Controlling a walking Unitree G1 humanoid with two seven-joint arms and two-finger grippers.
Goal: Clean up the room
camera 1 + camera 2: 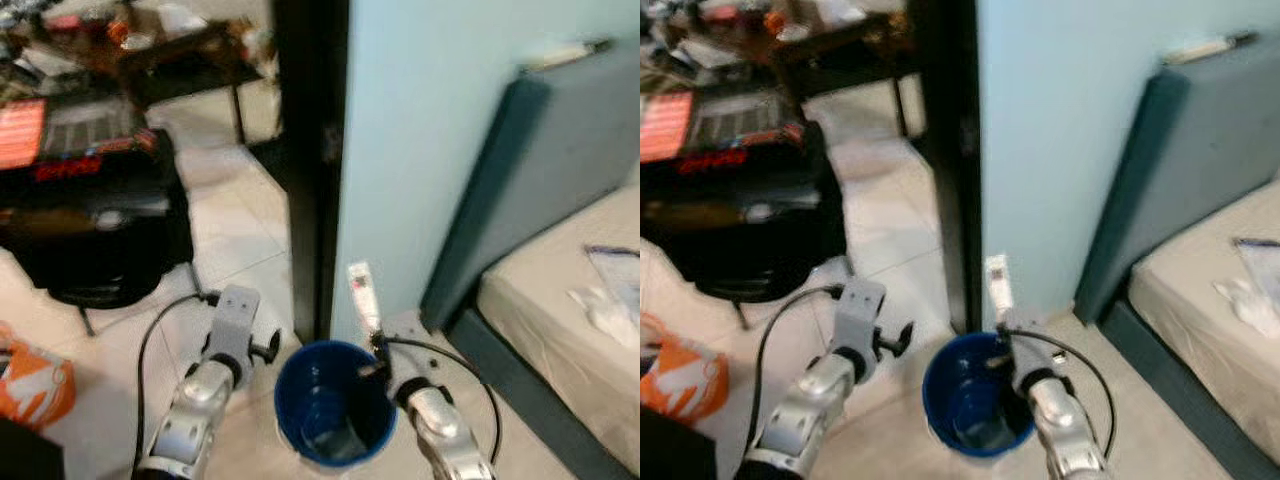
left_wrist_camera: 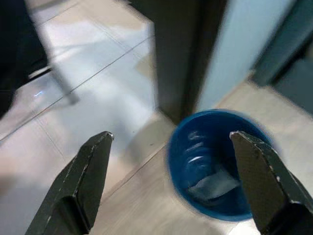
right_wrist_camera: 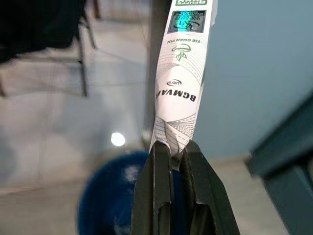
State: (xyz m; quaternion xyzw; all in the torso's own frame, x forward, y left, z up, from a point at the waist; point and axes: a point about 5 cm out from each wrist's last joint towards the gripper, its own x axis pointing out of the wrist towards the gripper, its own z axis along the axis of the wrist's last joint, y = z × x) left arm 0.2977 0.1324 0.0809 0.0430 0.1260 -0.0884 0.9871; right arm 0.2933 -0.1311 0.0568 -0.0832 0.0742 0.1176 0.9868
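Observation:
A blue bin point(image 1: 335, 405) stands on the floor at the foot of a dark door frame, with some pale rubbish lying at its bottom point(image 2: 210, 183). My right gripper point(image 3: 173, 147) is shut on a white printed wrapper point(image 3: 183, 73), which sticks upright point(image 1: 362, 295) over the bin's far right rim. To the left of the bin, my left gripper point(image 2: 171, 142) hangs open with nothing between its fingers.
A black case point(image 1: 90, 215) with red labels rests on a legged stand above the tiled floor at the left, an orange bag point(image 1: 35, 380) near it. A bed point(image 1: 570, 320) with white tissues is at the right, a grey headboard point(image 1: 530, 180) against the pale blue wall.

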